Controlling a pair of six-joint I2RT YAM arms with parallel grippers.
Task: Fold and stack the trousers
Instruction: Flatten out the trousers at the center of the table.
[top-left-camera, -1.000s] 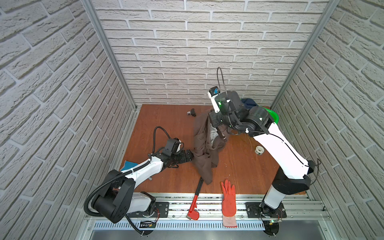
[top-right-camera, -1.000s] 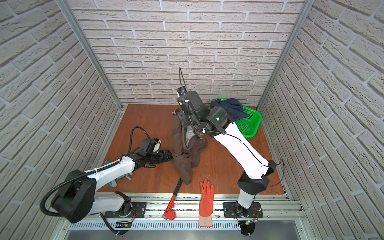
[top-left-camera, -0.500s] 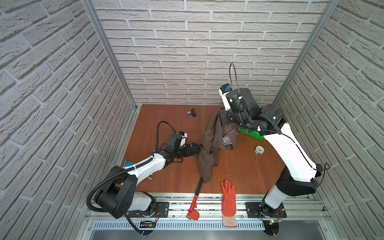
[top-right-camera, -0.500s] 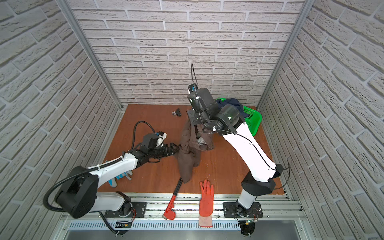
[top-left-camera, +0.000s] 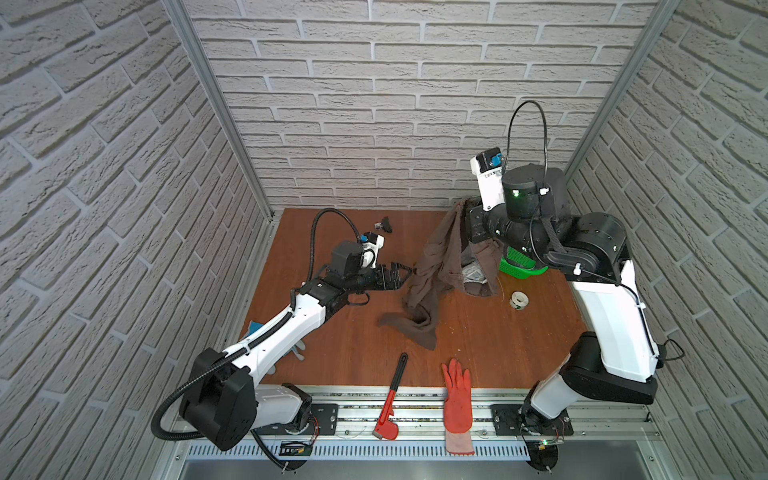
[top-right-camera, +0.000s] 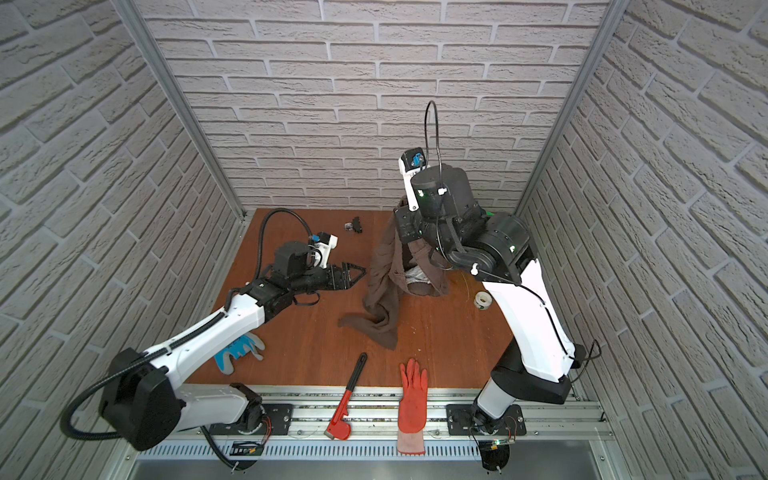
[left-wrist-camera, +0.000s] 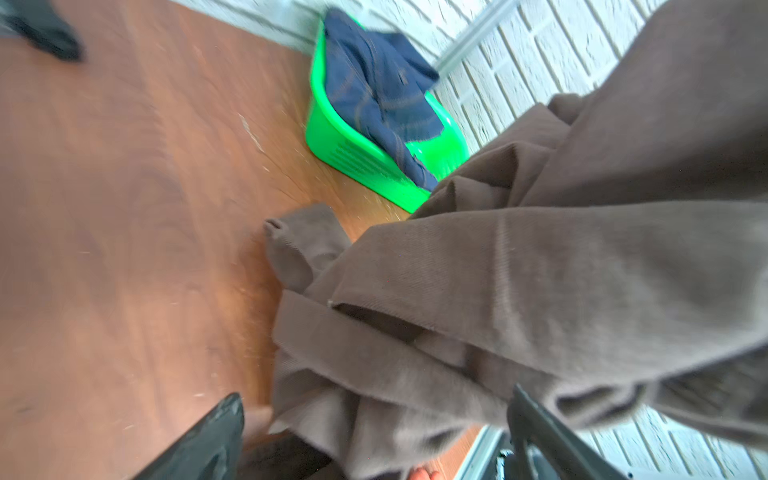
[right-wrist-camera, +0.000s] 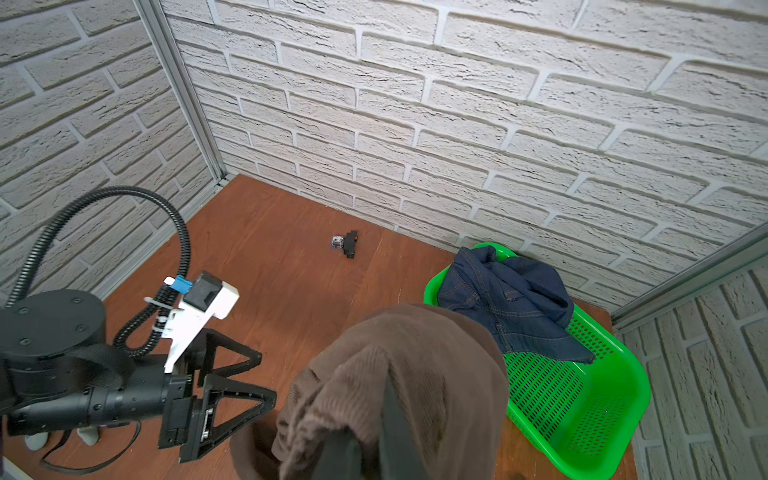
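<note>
The trousers (top-left-camera: 436, 266) are being carried rightward, clenched in the right tool (right-wrist-camera: 390, 399), while the released left tool (right-wrist-camera: 266, 380) is being brought alongside, likely for spreading.

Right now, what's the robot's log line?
right gripper: shut on trousers, lifted | left gripper: open, by trousers | fold: not started
</note>
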